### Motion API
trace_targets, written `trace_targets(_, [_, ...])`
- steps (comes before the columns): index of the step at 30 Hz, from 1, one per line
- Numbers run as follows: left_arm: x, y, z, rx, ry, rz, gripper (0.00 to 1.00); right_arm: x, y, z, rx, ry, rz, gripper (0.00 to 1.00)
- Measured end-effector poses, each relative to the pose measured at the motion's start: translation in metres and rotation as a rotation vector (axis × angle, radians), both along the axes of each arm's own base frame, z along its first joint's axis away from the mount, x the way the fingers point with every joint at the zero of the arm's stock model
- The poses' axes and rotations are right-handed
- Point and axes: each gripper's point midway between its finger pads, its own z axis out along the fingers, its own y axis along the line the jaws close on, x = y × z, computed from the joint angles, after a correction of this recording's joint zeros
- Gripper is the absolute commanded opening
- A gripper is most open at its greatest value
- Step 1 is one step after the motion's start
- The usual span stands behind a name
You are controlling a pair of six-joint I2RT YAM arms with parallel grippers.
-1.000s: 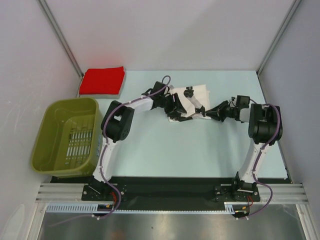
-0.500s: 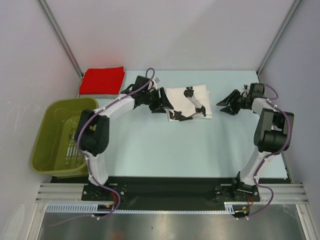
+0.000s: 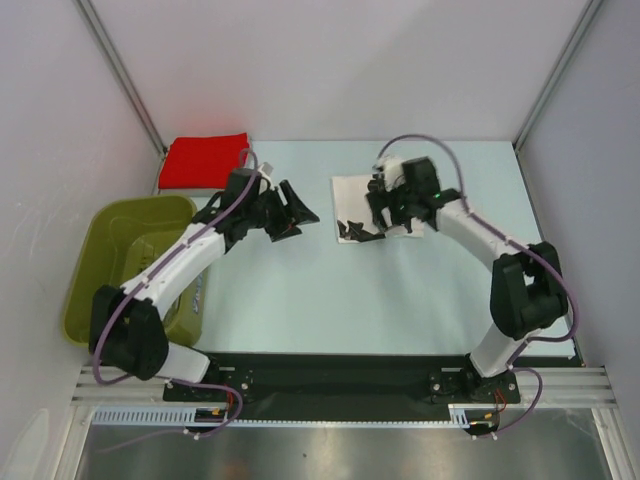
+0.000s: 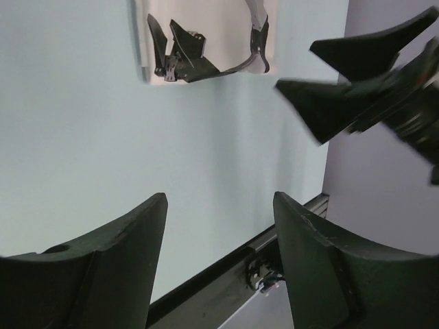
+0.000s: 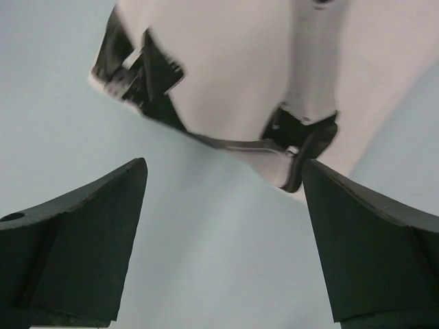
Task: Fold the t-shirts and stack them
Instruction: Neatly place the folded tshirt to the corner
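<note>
At the near left, the olive basket (image 3: 120, 230) sits out of the work. Mid-table, the left gripper (image 3: 298, 215) hangs over the bare table (image 3: 330, 290) with its jaws wide and empty, well apart from the folded white t-shirt (image 3: 350, 192). The right gripper (image 3: 388, 222), jaws also wide and holding nothing, hovers just above that shirt's near edge. Closing there could, I judge, catch only the top layer, so a lift would pull the fold open. Too low an approach could shove the bundle askew. In the far left corner lies the folded red t-shirt (image 3: 205, 161), the likely base of the stack. No brand or readable writing shows, and the black print forms shapes only.
</note>
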Motion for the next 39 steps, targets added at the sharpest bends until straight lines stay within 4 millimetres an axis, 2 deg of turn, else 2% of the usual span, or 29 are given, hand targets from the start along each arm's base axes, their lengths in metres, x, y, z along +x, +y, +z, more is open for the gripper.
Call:
trace_targets(5, [-0.017, 0.024, 0.004, -0.033, 0.042, 0.120, 0.69, -0.049, 0.054, -0.043, -0.403, -0.160, 0.472, 1.00])
trace_targets(6, [-0.020, 0.028, 0.004, -0.039, 0.052, 0.142, 0.69, -0.058, 0.061, -0.050, -0.466, -0.182, 0.559, 0.99])
trace_targets(8, [-0.025, 0.036, 0.005, -0.045, 0.071, 0.189, 0.69, -0.064, 0.068, -0.054, -0.556, -0.223, 0.667, 0.96])
trace_targets(11, [-0.031, 0.048, 0.011, -0.052, 0.092, 0.265, 0.70, -0.056, 0.069, -0.053, -0.661, -0.295, 0.741, 0.91])
trace_targets(12, [-0.033, 0.052, 0.014, -0.054, 0.095, 0.291, 0.73, -0.053, 0.070, -0.053, -0.688, -0.317, 0.757, 0.77])
trace_targets(13, [-0.034, 0.056, 0.017, -0.055, 0.095, 0.316, 0.75, -0.050, 0.071, -0.055, -0.713, -0.336, 0.771, 0.73])
trace_targets(17, [-0.042, 0.070, 0.026, -0.062, 0.104, 0.399, 0.80, -0.039, 0.075, -0.076, -0.792, -0.353, 0.808, 0.69])
trace_targets(21, [-0.047, 0.080, 0.034, -0.086, 0.113, 0.456, 0.81, -0.038, 0.078, -0.101, -0.822, -0.333, 0.853, 0.68])
trace_targets(24, [-0.048, 0.084, 0.036, -0.102, 0.126, 0.484, 0.81, -0.033, 0.084, -0.100, -0.826, -0.370, 0.856, 0.67])
trace_targets(28, [-0.048, 0.087, 0.033, -0.114, 0.156, 0.514, 0.84, -0.017, 0.092, -0.102, -0.851, -0.431, 0.817, 0.58])
trace_targets(32, [-0.043, 0.089, 0.026, -0.113, 0.188, 0.536, 0.96, 0.002, 0.101, -0.104, -0.866, -0.476, 0.775, 0.49])
trace_targets(34, [-0.039, 0.090, 0.016, -0.100, 0.219, 0.547, 0.99, 0.007, 0.105, -0.105, -0.866, -0.483, 0.767, 0.41])
trace_targets(35, [-0.037, 0.090, 0.011, -0.094, 0.236, 0.550, 1.00, 0.008, 0.105, -0.106, -0.865, -0.484, 0.764, 0.32])
trace_targets(37, [-0.033, 0.090, 0.004, -0.082, 0.261, 0.554, 1.00, 0.009, 0.107, -0.110, -0.857, -0.476, 0.767, 0.22])
trace_targets(38, [-0.030, 0.089, 0.000, -0.076, 0.277, 0.553, 1.00, 0.009, 0.106, -0.111, -0.857, -0.469, 0.770, 0.10])
trace_targets(39, [-0.026, 0.088, -0.003, -0.071, 0.288, 0.553, 1.00, 0.009, 0.106, -0.112, -0.856, -0.466, 0.771, 0.05])
